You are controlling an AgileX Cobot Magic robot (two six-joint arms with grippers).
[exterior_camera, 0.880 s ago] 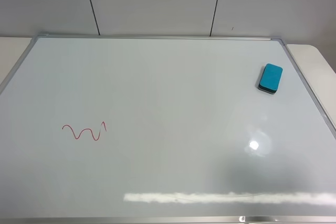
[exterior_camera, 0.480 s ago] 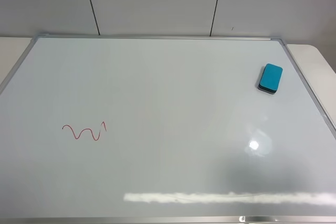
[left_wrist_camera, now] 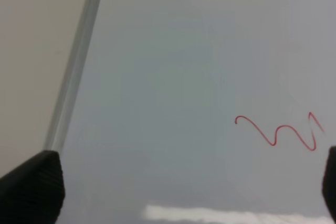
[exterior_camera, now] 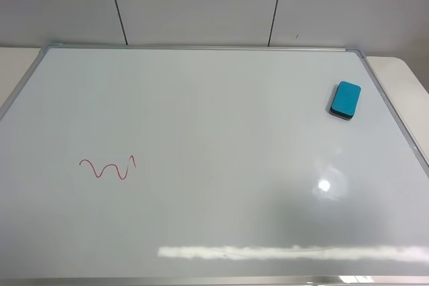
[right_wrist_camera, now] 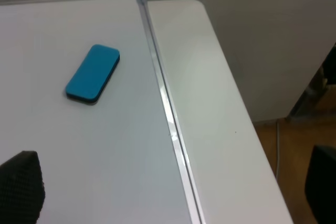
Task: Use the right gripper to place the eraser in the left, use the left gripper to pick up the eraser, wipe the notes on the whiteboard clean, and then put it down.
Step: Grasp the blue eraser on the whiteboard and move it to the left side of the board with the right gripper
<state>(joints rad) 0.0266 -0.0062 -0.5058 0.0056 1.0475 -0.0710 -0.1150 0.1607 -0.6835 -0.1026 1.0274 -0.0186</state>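
turquoise eraser (exterior_camera: 345,99) flat on whiteboard (exterior_camera: 214,112), red notes (exterior_camera: 107,167)

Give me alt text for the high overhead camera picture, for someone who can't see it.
A large glossy white whiteboard with a thin silver frame fills the view, with a small turquoise block eraser near its far right corner and a short red wavy marker squiggle towards the near left. A grey panelled wall stands behind.

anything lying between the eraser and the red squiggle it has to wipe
Nothing visible does. The eraser lies near the whiteboard's right edge, the notes towards its left, with only bare board between them.
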